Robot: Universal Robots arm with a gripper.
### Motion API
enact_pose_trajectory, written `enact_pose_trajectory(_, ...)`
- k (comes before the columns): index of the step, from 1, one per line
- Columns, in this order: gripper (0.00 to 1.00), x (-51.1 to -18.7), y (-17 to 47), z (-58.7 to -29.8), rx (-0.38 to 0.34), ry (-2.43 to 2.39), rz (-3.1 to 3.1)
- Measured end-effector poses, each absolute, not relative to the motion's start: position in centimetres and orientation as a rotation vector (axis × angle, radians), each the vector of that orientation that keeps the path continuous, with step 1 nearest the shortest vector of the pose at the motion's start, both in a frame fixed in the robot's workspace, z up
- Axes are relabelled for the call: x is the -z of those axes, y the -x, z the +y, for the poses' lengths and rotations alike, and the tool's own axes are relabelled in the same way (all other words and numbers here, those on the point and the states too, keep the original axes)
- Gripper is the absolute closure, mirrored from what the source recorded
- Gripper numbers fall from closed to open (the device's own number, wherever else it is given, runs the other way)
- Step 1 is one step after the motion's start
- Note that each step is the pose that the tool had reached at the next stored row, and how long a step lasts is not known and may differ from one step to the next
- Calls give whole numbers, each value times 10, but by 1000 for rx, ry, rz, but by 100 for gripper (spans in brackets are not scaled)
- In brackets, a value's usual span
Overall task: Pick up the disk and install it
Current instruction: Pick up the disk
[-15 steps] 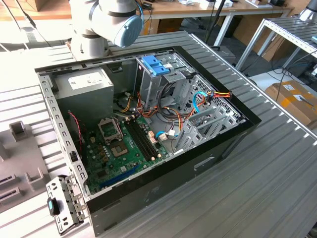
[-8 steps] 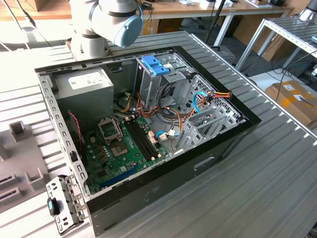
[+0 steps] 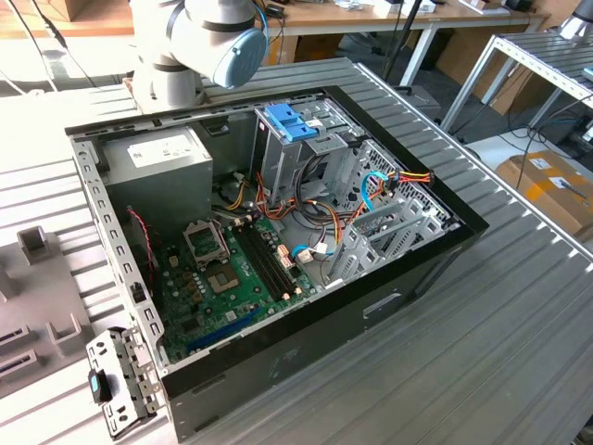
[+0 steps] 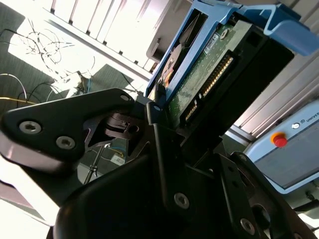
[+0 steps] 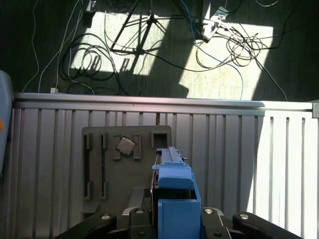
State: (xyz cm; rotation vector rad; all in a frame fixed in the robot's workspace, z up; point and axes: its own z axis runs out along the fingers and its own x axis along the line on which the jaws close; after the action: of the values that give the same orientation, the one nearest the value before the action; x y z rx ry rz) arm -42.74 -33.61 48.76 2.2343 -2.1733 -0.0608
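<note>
While the pincer (image 5: 174, 214) clamps the disk (image 4: 199, 84) by its blue bracket (image 5: 175, 184), edge-on, seemingly to suit a bay slot, the computer case (image 3: 371, 306) lies open on the surface (image 3: 482, 352).

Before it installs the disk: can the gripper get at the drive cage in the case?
Probably yes. The case lies open on its side, nothing over the drive cage; only a blue bracket sits at its top and cables run beside it.

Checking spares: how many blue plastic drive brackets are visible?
2. One blue plastic bracket tops the drive cage in the black computer case; the other surrounds the metal disk held by the end effector. Others may be hidden.
</note>
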Motion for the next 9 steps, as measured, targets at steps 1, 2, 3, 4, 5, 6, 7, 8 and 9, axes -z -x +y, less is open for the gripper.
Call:
enact_pose_trajectory(1,64,-489,427,-336,61,-2234,-2173)
enact_pose_trajectory(2,64,-490,427,-336,61,-2234,-2173)
enact_pose_trajectory(3,64,-491,427,-336,61,-2234,-2173)
enact_pose_trajectory(4,64,-493,427,-336,61,-2234,-2173)
enact_pose_trajectory(5,64,-494,427,-336,61,-2234,-2173)
enact_pose_trajectory(6,64,-494,427,-336,61,-2234,-2173)
enact_pose_trajectory(7,64,-495,427,-336,61,-2234,-2173)
enact_pose_trajectory(8,64,-496,427,-336,61,-2234,-2173)
enact_pose_trajectory(9,64,-497,427,-336,61,-2234,-2173)
